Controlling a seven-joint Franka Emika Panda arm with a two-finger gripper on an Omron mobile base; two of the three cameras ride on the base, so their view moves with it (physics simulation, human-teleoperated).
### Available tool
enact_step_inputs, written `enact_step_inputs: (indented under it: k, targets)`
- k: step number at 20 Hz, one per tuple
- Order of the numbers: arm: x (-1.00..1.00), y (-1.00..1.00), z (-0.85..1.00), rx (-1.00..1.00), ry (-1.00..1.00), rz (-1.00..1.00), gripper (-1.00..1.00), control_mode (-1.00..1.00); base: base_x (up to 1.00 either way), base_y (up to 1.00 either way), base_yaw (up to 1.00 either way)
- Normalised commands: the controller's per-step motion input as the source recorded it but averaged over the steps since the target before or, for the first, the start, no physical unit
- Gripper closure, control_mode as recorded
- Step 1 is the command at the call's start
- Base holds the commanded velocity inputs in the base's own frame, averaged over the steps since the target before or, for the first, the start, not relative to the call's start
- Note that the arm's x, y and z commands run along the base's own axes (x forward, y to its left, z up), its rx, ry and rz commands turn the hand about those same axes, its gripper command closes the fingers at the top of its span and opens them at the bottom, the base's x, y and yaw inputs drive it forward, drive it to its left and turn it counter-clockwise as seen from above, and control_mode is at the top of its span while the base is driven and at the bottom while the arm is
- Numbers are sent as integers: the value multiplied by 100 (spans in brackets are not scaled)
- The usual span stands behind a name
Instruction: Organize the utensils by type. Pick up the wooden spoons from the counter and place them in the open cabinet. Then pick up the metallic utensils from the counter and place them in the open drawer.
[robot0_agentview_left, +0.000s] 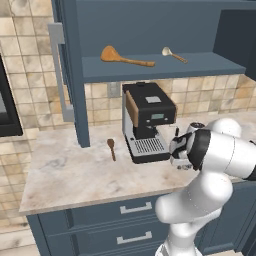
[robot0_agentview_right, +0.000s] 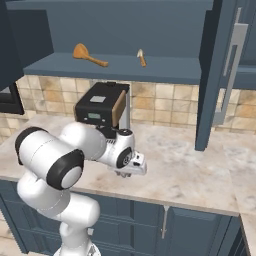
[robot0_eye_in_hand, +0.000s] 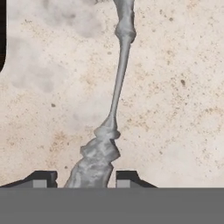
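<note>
A: Where's the metal spoon (robot0_eye_in_hand: 114, 109)?
B: Flat on the counter (robot0_eye_in_hand: 179, 87), right under the hand. In the hand view its long axis runs nearly straight up the picture, the slim handle leaning slightly right towards the top, the broad end at the bottom between the finger tips (robot0_eye_in_hand: 124, 177).
A: Has the gripper (robot0_eye_in_hand: 83, 179) got it?
B: The tips stand on either side of the broad end, apart from it. I can't tell if they're gripping yet.
A: And relative to the coffee machine (robot0_agentview_left: 147, 122)?
B: In the base views the hand hangs low over the counter beside the machine, on the far side from the brown spoon (robot0_agentview_left: 111, 148), which lies end-on to the wall, bowl farthest from us.
A: The wooden ones?
B: Orange spoon (robot0_agentview_left: 122, 57) and cream spoon (robot0_agentview_left: 173, 54) lie on the cabinet (robot0_agentview_left: 150, 67) shelf above the machine, both handles pointing right in the left base view.
</note>
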Motion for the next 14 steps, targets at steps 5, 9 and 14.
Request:
enact_step_inputs:
  k: [5,9,14]
  targets:
    - [43,-14,-27,0,0,-8,100,-100,0,0,0]
    - [42,-31,-27,0,0,-11,100,-100,0,0,0]
    - [12,-35,-43,0,-9,-11,100,-100,0,0,0]
